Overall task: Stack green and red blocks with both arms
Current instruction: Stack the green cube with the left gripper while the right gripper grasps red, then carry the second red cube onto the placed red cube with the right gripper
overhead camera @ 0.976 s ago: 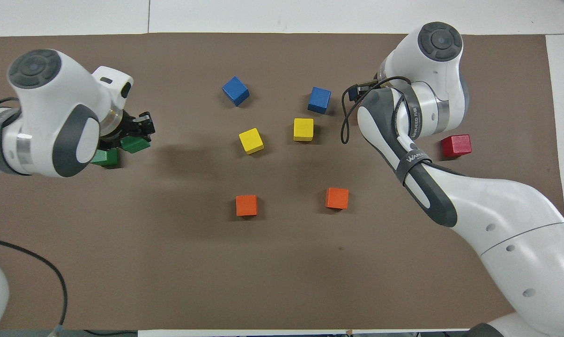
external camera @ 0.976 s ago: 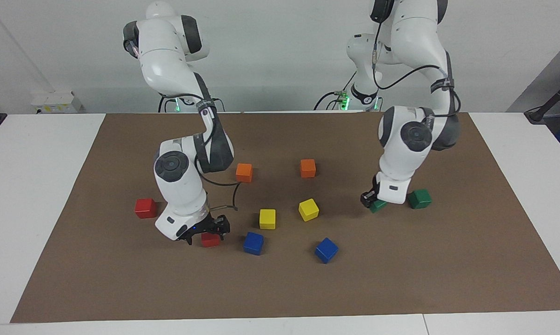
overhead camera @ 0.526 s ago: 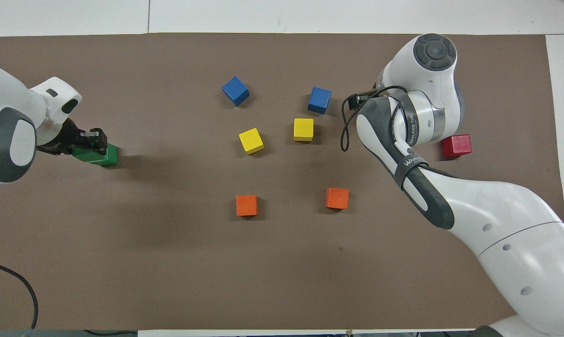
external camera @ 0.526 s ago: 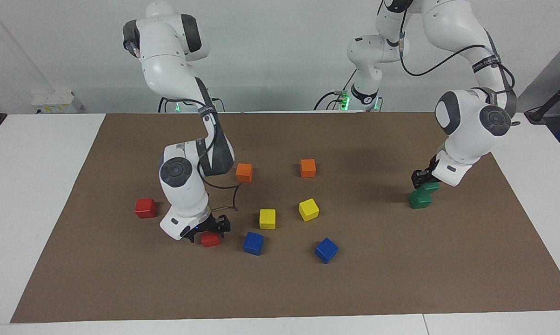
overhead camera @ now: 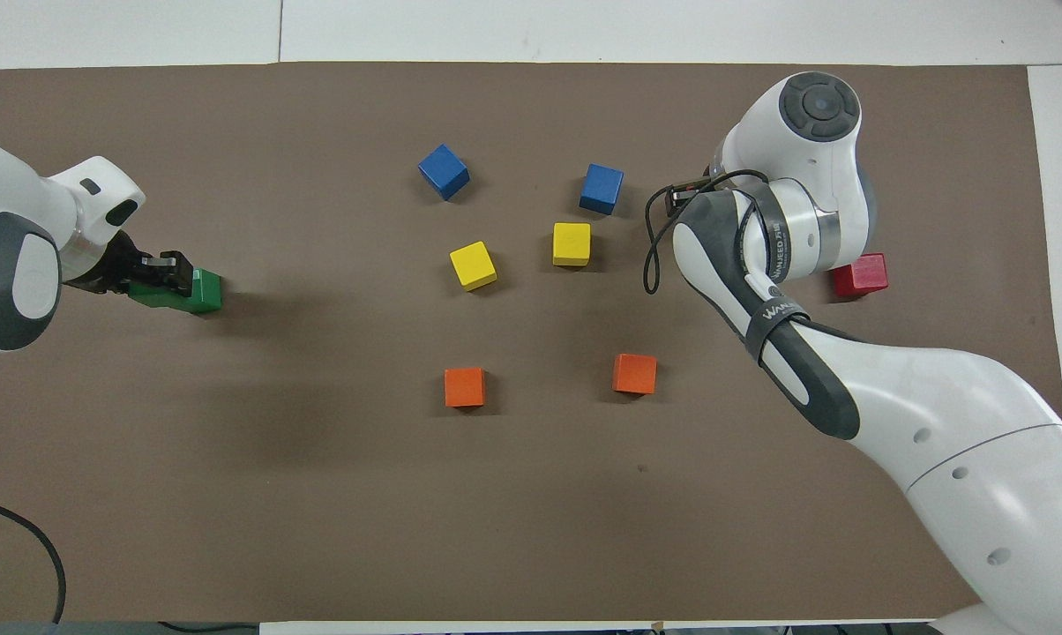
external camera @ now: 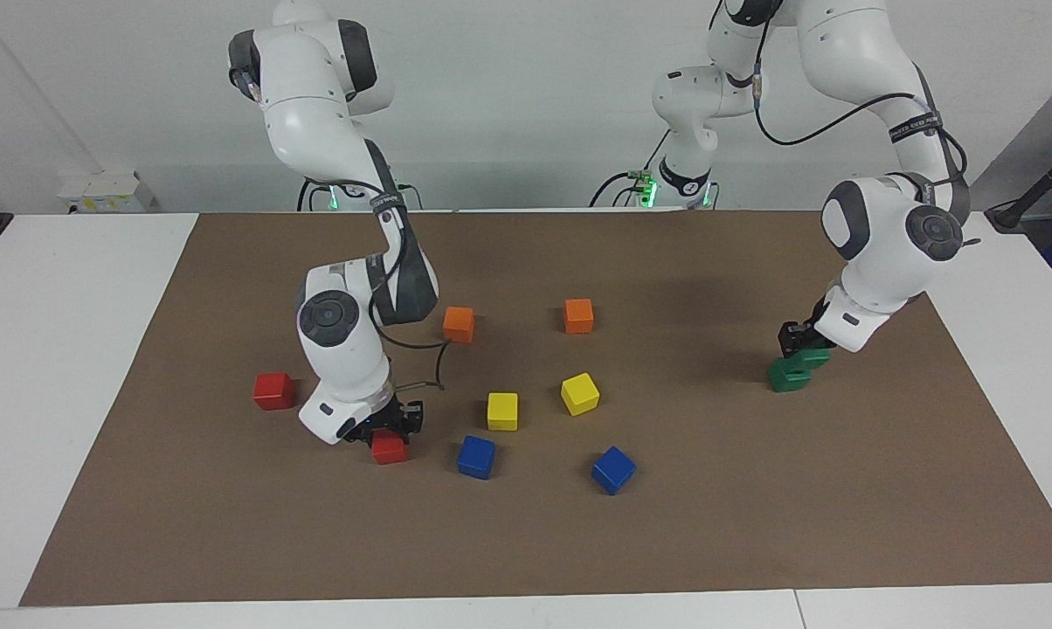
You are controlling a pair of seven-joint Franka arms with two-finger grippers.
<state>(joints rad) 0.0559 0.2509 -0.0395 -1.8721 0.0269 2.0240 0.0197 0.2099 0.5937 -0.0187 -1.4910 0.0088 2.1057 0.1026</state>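
Observation:
My left gripper [external camera: 801, 343] is shut on a dark green cube [external camera: 812, 355] that sits on top of the second green cube [external camera: 786, 376], a little off-centre, near the left arm's end of the mat. In the overhead view the left gripper [overhead camera: 162, 275] partly covers the green cubes [overhead camera: 201, 293]. My right gripper [external camera: 392, 425] is low over the mat, shut on a red cube [external camera: 389, 450]. The overhead view hides this gripper and its cube under the arm. The second red cube [external camera: 273, 390] lies alone toward the right arm's end and shows in the overhead view [overhead camera: 860, 273].
Two orange cubes [external camera: 459, 324] [external camera: 578, 315], two yellow cubes [external camera: 502, 411] [external camera: 580, 393] and two blue cubes [external camera: 476, 456] [external camera: 613, 469] lie in the middle of the brown mat [external camera: 753, 524]. A blue cube lies close beside the held red cube.
My left gripper carried its green cube toward the left arm's end and onto the other green cube, then settled slightly lower. My right gripper's fingers closed on the red cube.

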